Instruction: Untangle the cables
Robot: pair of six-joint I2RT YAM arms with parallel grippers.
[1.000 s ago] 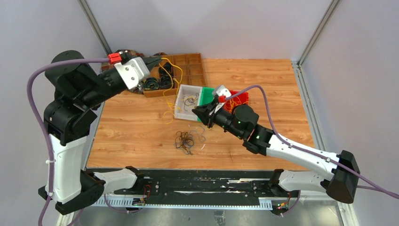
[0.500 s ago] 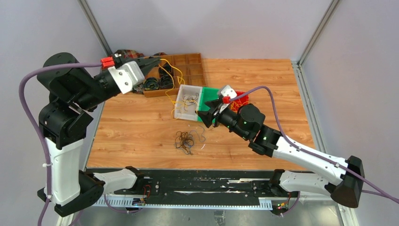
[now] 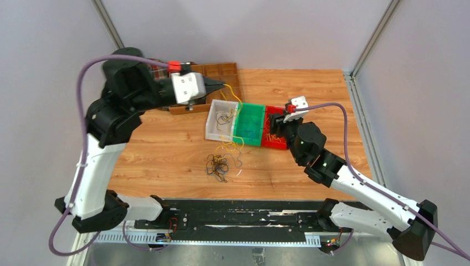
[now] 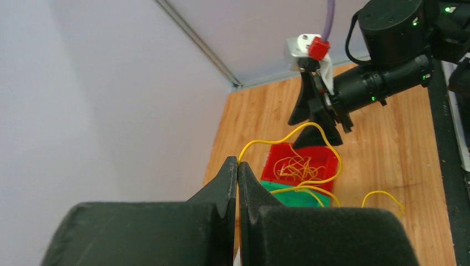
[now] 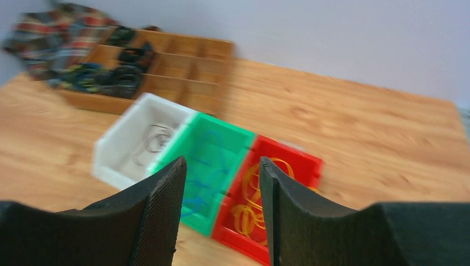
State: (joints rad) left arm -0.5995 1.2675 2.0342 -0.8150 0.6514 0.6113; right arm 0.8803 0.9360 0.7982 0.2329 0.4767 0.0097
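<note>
My left gripper (image 3: 220,85) is shut on a thin yellow cable (image 3: 237,104), held above the back of the white bin (image 3: 212,123). The cable hangs across the bins to the table. In the left wrist view the shut tips (image 4: 237,162) pinch the yellow cable (image 4: 277,139), which loops past the red bin (image 4: 328,164). A tangle of dark and yellow cables (image 3: 218,165) lies on the table in front of the bins. My right gripper (image 3: 277,126) is open and empty over the red bin (image 3: 279,145); its wrist view (image 5: 221,162) shows yellow cables in the red bin (image 5: 296,158).
A green bin (image 3: 249,124) with blue cables sits between the white and red bins. A wooden compartment tray (image 3: 226,75) with chunky black coils (image 5: 119,77) stands at the back left beside a plaid cloth (image 5: 55,25). Walls enclose the table.
My left gripper has swung right from the wooden tray to above the white bin, drawing the yellow cable along. My right gripper has pulled back right, from the green bin to the red bin.
</note>
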